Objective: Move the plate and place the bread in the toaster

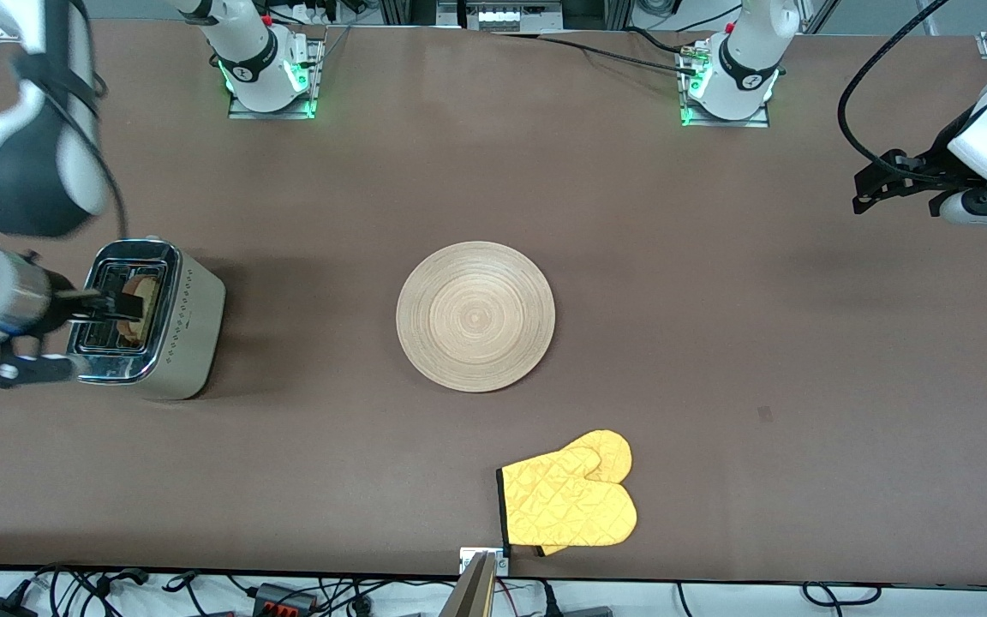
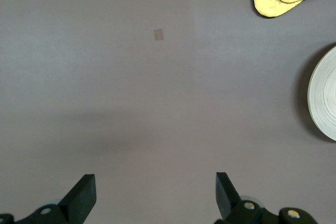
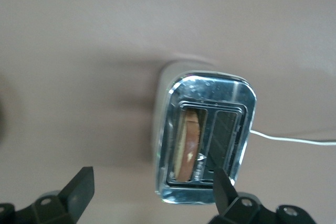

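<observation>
The right pincer [image 1: 108,302] hangs over the toaster [image 1: 151,319] at the middle left of the front view, its fingers [image 3: 79,190] spread apart and holding nothing. Directly beneath, the bread [image 3: 190,144] stands on edge in one slot, the slot nearer the plate, with its brown crust showing above the chrome rim; the second slot is empty.

By the look of it, the slice is light, soft and easily crushed or torn. If it needs reseating, a gentle pinch across its flat faces near the top crust, the firmest part, seems the safest hold. The toaster's polished shell looks slippery and offers little to grip.

The left pincer [image 2: 155,195] waits over bare tabletop [image 1: 716,343] at the upper right of the front view, fingers likewise wide apart and empty.

The plate [image 1: 475,316] lies flat at the centre of the frame. It looks stiff, light and fairly smooth; lying flat, its thin rim is the only place to take hold, so a grip there may slip.

A yellow oven mitt [image 1: 569,500] lies at the lower centre. No brand, label or writing can be read on anything.
</observation>
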Robot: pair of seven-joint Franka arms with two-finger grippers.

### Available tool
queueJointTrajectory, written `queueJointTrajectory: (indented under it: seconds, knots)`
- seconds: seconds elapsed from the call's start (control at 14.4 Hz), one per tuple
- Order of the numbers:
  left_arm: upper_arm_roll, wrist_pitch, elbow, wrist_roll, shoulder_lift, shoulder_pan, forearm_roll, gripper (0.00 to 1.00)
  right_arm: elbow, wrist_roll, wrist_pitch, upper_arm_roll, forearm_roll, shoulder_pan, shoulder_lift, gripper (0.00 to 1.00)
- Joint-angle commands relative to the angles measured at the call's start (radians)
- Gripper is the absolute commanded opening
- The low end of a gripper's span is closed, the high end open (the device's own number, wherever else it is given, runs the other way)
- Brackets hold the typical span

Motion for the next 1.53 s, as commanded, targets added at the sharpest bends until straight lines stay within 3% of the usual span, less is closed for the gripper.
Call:
queueJointTrajectory:
  seconds: [0.0,0.14,1.04,1.11,1.25,1.32,1.46]
  knots:
    - [0.002,-0.023,0.03,-0.008,0.011,-0.001,-0.001,1.0,0.039,0.132,-0.004,0.006,0.119,-0.013,-0.01,1.0]
    - [0.002,-0.023,0.03,-0.008,0.011,-0.001,-0.002,1.0,0.037,0.143,0.059,0.013,0.207,-0.062,-0.005,1.0]
    - [0.002,-0.023,0.03,-0.008,0.011,0.0,-0.002,1.0,0.025,0.126,0.022,0.018,0.203,-0.102,-0.045,1.0]
    - [0.002,-0.025,0.028,-0.008,0.011,0.0,-0.002,1.0,-0.022,0.117,0.031,0.039,0.172,-0.107,-0.074,1.0]
    - [0.002,-0.023,0.028,-0.008,0.011,0.0,-0.001,1.0,-0.259,0.116,0.161,0.175,0.038,-0.194,-0.235,1.0]
    - [0.002,-0.025,0.028,-0.008,0.011,0.0,-0.001,1.0,-0.353,0.116,0.222,0.206,0.019,-0.21,-0.299,1.0]
    - [0.002,-0.025,0.03,-0.008,0.011,0.0,-0.001,1.0,-0.371,0.112,0.206,0.208,0.017,-0.208,-0.315,1.0]
